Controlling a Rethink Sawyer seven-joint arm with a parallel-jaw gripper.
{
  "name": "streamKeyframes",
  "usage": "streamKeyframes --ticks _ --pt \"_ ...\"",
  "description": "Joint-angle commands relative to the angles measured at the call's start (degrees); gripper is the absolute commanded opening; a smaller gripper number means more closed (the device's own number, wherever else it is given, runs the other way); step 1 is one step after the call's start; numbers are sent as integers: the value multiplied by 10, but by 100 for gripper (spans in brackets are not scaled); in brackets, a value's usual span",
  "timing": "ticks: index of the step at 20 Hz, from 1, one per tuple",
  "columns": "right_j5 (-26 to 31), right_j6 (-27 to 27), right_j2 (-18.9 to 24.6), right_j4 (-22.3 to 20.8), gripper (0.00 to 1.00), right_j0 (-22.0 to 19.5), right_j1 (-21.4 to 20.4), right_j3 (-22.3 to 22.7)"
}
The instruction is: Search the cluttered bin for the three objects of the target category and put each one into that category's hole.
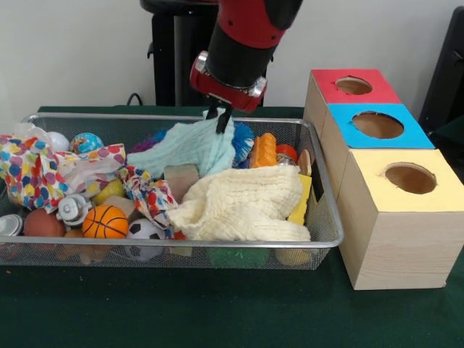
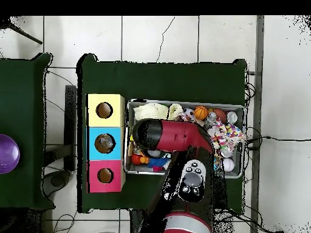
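Observation:
The wire mesh bin [image 1: 328, 217] is piled with toys and cloths; it also shows in the overhead view [image 2: 239, 109]. My gripper [image 1: 220, 119] hangs at the bin's far side, right at the raised top of a light teal cloth [image 1: 185, 148]. A pale, wrinkly, see-through plastic piece [image 1: 93, 172] lies at the left between the folds of a spotted cloth [image 1: 32, 170]. I cannot make out other clear plastic items. In the overhead view my arm [image 2: 173, 135] hides the gripper and the bin's middle.
Three wooden boxes stand beside the bin, with a red-topped hole [image 1: 354, 85], a blue-topped hole [image 1: 378, 125] and a yellow-topped hole [image 1: 410, 177]. A cream towel [image 1: 243, 204], a basketball [image 1: 105, 222], a soccer ball [image 1: 143, 230] and an orange toy [image 1: 264, 150] fill the bin.

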Motion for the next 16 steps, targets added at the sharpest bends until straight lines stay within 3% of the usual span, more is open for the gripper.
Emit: streamKeyframes --ticks 1,3,7,11,16 --pt "4 68 50 36 0 -21 -5 -32" --pt "-68 66 106 88 0 -57 5 2" --pt "-122 67 157 143 0 -83 18 23" --pt "-168 66 184 161 0 -98 29 33" --pt "-214 85 187 163 0 -96 42 42"
